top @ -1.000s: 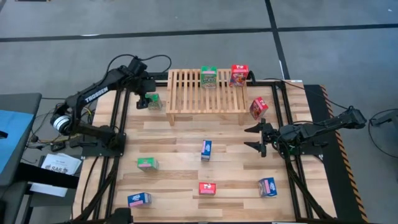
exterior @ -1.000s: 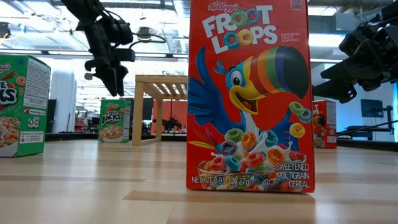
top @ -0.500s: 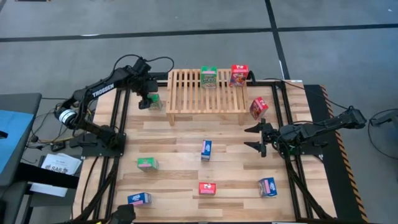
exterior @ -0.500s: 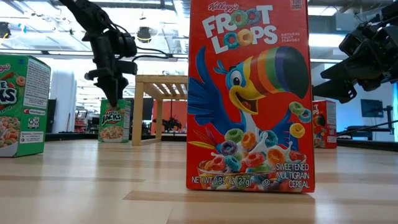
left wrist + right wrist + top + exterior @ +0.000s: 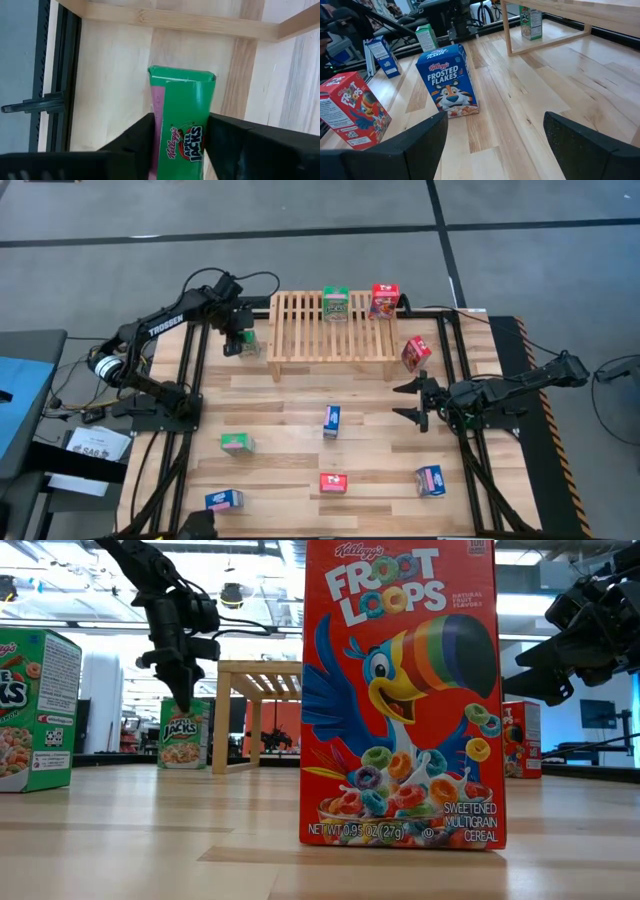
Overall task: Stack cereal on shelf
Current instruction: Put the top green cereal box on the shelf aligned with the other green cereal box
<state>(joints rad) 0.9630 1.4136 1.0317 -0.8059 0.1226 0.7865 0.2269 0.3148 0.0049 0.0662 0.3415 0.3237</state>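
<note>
Grey floor surrounds the light-wood bench [image 5: 300,395], and the slatted shelf [image 5: 300,320] stands at its far edge, serving as the landmark for everything else. On the shelf's top, toward its right end, stand 2 cereal boxes side by side: a green box [image 5: 336,303] and a red box [image 5: 384,300].

Just off the shelf's left end, the left pincer [image 5: 237,343] points down at a green Apple Jacks box [image 5: 186,117] standing on the bench. Its 2 dark fingers [image 5: 134,142] are pressed against the box's 2 sides, pinching it. The low view shows the same pincer [image 5: 183,690] at the top of that box [image 5: 181,735], with the box's base on the bench beside the shelf's leg.

Off the shelf's right front corner a second red box [image 5: 416,352] stands tilted. In front of the shelf, near mid-bench, stands a blue Frosted Flakes box [image 5: 331,421]. Further forward lie a green box [image 5: 237,443], a red Froot Loops box [image 5: 333,482], and 2 more blue boxes [image 5: 223,500] [image 5: 430,480].

The right pincer [image 5: 409,401] waits low over the bench in front of the shelf's right end, fingers [image 5: 417,145] spread wide and holding nothing, facing the Frosted Flakes box [image 5: 447,81].
</note>
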